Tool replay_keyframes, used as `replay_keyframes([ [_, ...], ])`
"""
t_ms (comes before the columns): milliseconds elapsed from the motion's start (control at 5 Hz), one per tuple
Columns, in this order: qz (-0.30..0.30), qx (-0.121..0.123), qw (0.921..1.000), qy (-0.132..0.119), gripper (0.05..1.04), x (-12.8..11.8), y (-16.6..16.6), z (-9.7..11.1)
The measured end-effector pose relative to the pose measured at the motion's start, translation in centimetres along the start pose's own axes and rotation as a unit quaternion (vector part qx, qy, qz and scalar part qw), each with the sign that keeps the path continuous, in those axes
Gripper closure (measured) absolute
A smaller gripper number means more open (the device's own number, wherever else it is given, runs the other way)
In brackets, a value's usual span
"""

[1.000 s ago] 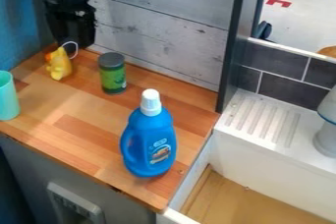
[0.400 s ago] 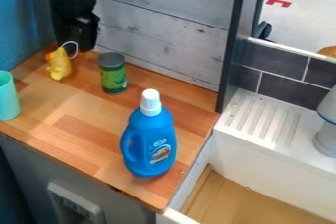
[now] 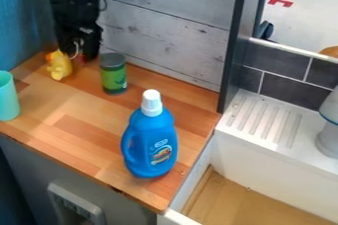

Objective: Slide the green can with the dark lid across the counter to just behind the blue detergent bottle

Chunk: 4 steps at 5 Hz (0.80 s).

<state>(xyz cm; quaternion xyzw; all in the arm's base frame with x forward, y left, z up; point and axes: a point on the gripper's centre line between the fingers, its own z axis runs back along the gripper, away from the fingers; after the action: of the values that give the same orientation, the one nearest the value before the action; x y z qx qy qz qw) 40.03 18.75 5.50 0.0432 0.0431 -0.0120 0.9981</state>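
Note:
The black gripper (image 3: 80,54) hangs at the upper left of the camera view, low over the back left corner of the wooden counter. Just left of it and partly overlapped stands a yellow toy duck (image 3: 60,66) with a white string loop at its top. A green can with a grey lid (image 3: 113,74) stands to the gripper's right. Nearer the front, a blue detergent bottle with a white cap (image 3: 150,140) is upright. At the left edge is a mint green cup (image 3: 7,96).
The wooden counter (image 3: 84,137) ends at the right beside a white sink (image 3: 271,169) with a ridged drainboard. A grey and white object (image 3: 329,126) stands at the right edge. Behind the counter rise grey plank walls and a dark post (image 3: 236,41).
The gripper has moved slightly right and downward, and now overlaps the string loop by the duck. The duck, can, bottle and cup have stayed in place.

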Motion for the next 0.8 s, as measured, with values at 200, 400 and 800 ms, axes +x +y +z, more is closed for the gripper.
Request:
replay_keyframes([
  [200,-0.029,-0.030,0.9990,0.018,0.083,-0.1,-3.6,-1.8],
  [400,-0.072,-0.049,0.9960,0.019,0.083,-0.5,-8.6,-2.1],
  [800,-0.123,-0.070,0.9898,0.012,0.083,-0.8,-15.8,-1.8],
])
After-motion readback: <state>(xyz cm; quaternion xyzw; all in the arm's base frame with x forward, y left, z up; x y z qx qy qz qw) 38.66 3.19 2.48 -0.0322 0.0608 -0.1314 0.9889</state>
